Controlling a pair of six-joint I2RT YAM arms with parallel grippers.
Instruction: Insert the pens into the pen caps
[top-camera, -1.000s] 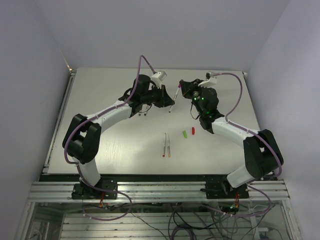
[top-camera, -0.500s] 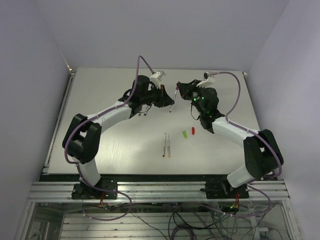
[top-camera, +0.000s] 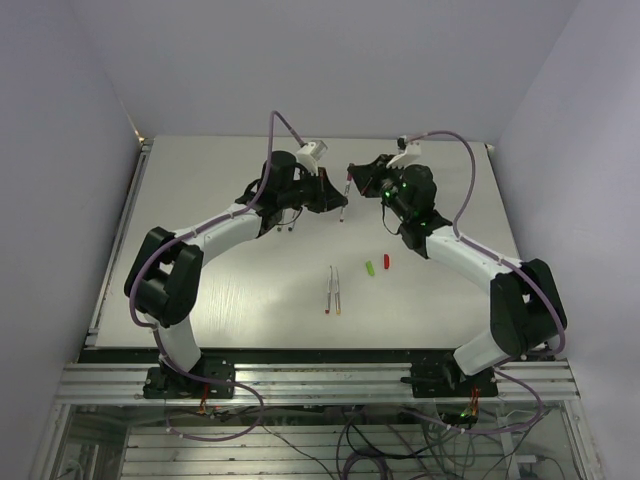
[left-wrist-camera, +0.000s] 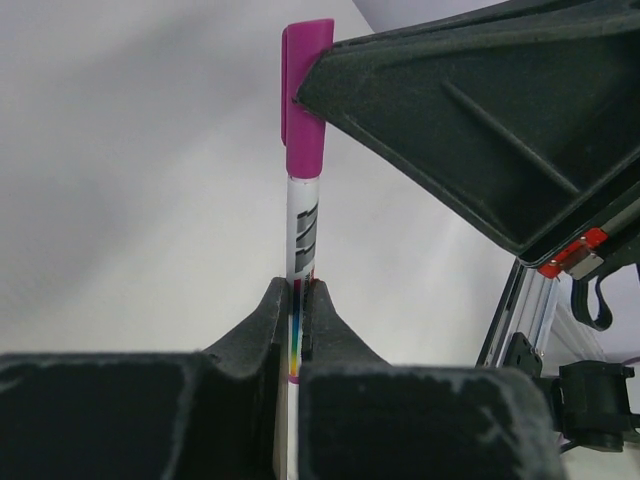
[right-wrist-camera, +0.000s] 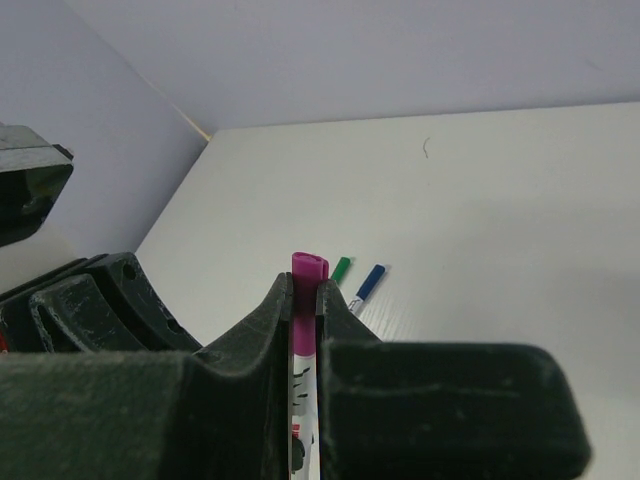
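Note:
A white pen barrel (left-wrist-camera: 302, 225) with a purple cap (left-wrist-camera: 304, 110) on its top end stands between my two grippers above the far middle of the table. My left gripper (left-wrist-camera: 297, 292) is shut on the barrel. My right gripper (right-wrist-camera: 305, 285) is shut on the purple cap (right-wrist-camera: 309, 280). In the top view the left gripper (top-camera: 338, 205) and right gripper (top-camera: 353, 181) meet at this pen (top-camera: 345, 200). Two uncapped pens (top-camera: 334, 290), red- and orange-tipped, lie side by side mid-table. A light green cap (top-camera: 369, 268) and a red cap (top-camera: 387, 262) lie to their right.
A green-capped pen (right-wrist-camera: 342, 268) and a blue-capped pen (right-wrist-camera: 371, 282) lie on the table beyond the right gripper; in the top view their ends (top-camera: 288, 228) peek out under the left arm. The table's back wall is close behind the grippers.
The right gripper has shifted a little left; the left wrist followed slightly. The held pen stands more upright. Things on the table have not moved.

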